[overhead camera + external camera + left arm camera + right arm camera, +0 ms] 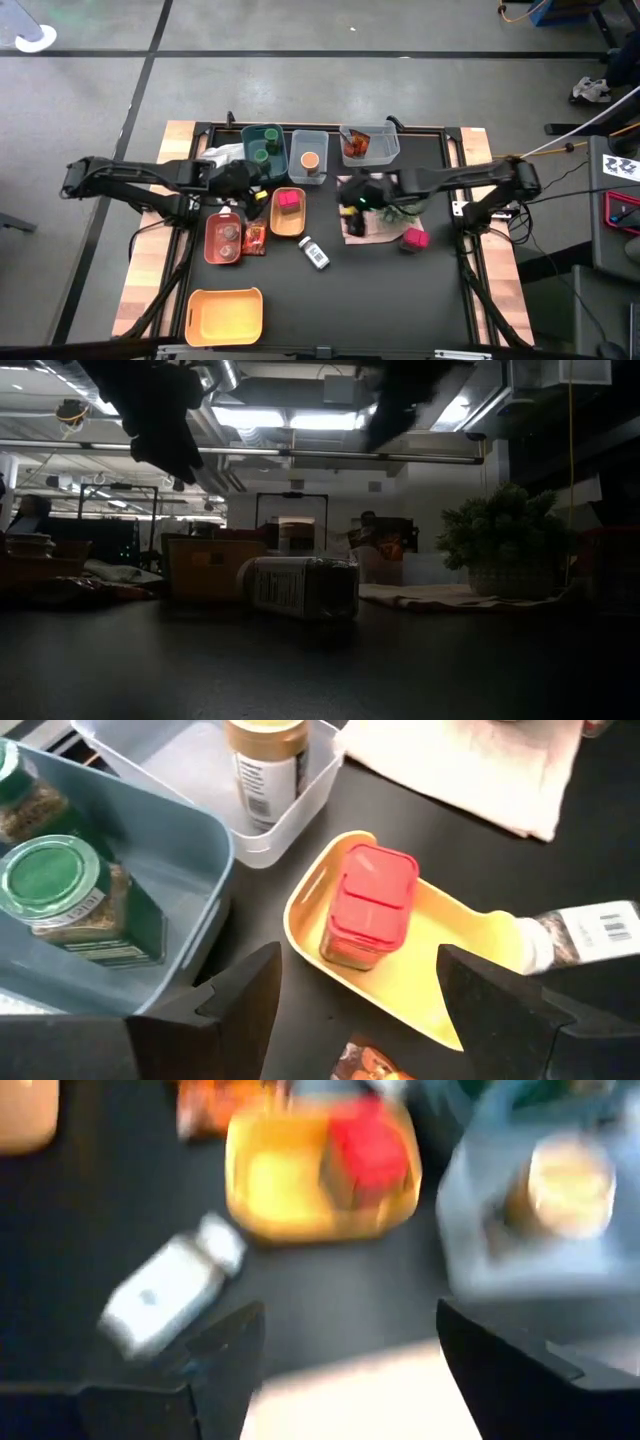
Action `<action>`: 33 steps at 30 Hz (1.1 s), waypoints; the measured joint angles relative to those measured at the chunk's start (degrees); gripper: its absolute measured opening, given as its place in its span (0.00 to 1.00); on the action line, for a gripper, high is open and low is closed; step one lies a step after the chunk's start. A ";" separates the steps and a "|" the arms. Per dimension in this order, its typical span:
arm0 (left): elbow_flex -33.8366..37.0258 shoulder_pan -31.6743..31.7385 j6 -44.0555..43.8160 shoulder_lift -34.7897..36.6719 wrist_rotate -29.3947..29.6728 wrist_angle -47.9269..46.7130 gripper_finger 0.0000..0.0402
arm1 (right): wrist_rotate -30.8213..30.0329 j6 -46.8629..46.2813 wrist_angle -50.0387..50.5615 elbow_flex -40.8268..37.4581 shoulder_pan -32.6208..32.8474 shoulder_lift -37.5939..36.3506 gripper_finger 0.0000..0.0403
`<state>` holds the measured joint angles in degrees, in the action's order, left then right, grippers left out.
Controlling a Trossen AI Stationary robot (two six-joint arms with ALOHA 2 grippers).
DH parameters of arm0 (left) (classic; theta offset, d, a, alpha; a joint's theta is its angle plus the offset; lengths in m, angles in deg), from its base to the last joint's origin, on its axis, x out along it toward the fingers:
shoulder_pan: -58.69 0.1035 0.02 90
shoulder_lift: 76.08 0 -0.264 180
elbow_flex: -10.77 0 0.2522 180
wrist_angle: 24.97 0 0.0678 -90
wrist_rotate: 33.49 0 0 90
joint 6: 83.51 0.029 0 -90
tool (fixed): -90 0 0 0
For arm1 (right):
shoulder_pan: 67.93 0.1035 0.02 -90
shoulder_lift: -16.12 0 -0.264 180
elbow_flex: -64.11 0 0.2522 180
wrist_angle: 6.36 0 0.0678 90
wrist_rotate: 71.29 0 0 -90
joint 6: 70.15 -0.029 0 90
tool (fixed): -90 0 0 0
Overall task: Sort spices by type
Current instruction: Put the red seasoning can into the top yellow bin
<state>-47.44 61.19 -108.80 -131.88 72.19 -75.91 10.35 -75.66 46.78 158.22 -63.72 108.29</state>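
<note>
My left gripper (257,187) hangs open above the table between the teal bin (263,146) holding green-lidded jars (48,885) and the yellow tray (455,945). In that tray a red-lidded jar (370,905) stands upright on its base. My right gripper (350,196) hovers open over the cloth's (368,228) left edge, nothing between its fingers. A white labelled bottle (315,252) lies on its side on the black mat. An orange-lidded jar (311,160) stands in the clear bin. A magenta box (414,238) sits by the cloth.
A red tray (209,250) with pinkish-lidded jars and a red-orange packet (254,238) lie at the left. Packets lie in the left part of the clear bin (385,152) at the back right. A spiky plant (398,210) stands on the cloth. An orange bin (225,316) sits near the front edge.
</note>
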 joint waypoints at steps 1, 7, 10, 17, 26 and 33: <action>0.00 -0.37 -0.04 0.05 0.00 0.03 0.63 | 0.02 -2.53 4.05 0.00 1.11 -1.21 0.73; 0.00 -1.75 -1.21 -0.44 0.00 0.08 0.63 | 0.47 -21.82 26.25 0.00 8.27 -5.17 0.73; 0.00 -2.28 -2.25 -0.40 0.01 0.18 0.63 | 0.49 -28.04 36.24 -0.31 11.58 -5.23 0.73; 0.00 -3.37 -3.31 -0.42 0.00 0.16 0.63 | 1.69 -29.71 46.80 -4.36 17.10 -5.25 0.73; 0.00 -3.67 -4.31 -0.42 0.02 0.23 0.63 | 3.65 -36.22 40.61 -17.00 21.07 -10.58 0.73; 0.00 -3.65 -4.75 -0.42 0.02 0.35 0.63 | 4.92 -36.69 30.14 -26.87 20.89 -19.01 0.73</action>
<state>-47.44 57.55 -113.55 -132.31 72.21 -75.56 15.27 -112.35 76.92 131.35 -42.83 89.28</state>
